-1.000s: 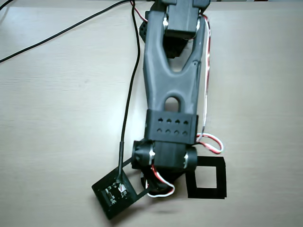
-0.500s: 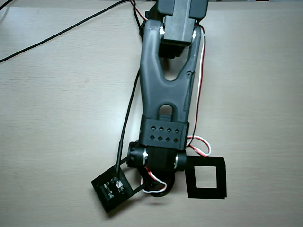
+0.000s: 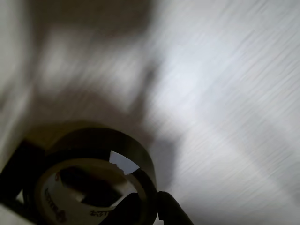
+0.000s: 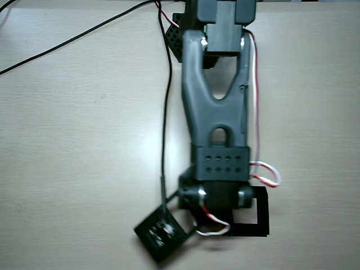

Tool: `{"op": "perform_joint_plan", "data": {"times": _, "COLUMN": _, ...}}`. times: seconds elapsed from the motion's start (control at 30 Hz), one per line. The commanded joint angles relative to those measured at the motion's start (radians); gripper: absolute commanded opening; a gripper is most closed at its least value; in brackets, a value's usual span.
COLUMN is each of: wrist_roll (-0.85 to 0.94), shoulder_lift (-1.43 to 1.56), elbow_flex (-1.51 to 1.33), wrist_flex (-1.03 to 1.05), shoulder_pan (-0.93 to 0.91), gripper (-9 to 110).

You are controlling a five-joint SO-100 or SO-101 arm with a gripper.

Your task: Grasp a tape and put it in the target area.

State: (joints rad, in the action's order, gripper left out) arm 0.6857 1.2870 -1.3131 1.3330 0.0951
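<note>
The bench [image 4: 84, 140] is pale wood grain, and most of it is bare. In the overhead view the arm [image 4: 216, 112] reaches from the top edge down the middle, and its wrist covers part of the target [image 4: 260, 216], a black square frame near the bottom. Only the right and lower strips of the frame show; the rest is under the arm. A black cable [image 4: 165, 112] runs beside the arm on its left in this view.

In the wrist view the tape [image 3: 101, 140] fills the lower left corner, very close to the camera and tilted, with a dark outer rim and a pale inner band. One dark finger [image 3: 171, 211] of the hand touches the rim at the right. The hand seems to grip the tape, with the second finger visible inside the ring. The picture is blurred.

I judge the step to be the carry, near its end, with the tape above or close to the target. The next move calls for lowering the tape inside the frame and only then opening the hand.
</note>
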Motion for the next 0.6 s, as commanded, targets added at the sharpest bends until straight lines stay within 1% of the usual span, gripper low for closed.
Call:
{"op": "perform_joint_plan", "data": {"times": 0.0, "wrist_roll": -0.008, "shoulder_lift": 0.015, "elbow_flex": 0.092, "wrist_flex": 0.037, "shoulder_pan": 0.040, "gripper": 0}}
{"op": "perform_joint_plan", "data": {"times": 0.2, "wrist_roll": -0.014, "shoulder_lift": -0.017, "elbow_flex": 0.186, "wrist_flex": 0.107, "shoulder_pan": 0.110, "gripper": 0}}
{"op": "perform_joint_plan", "data": {"times": 0.57, "wrist_roll": -0.044, "shoulder_lift": -0.196, "elbow_flex": 0.419, "wrist_flex": 0.201, "shoulder_pan": 0.198, "gripper": 0}}
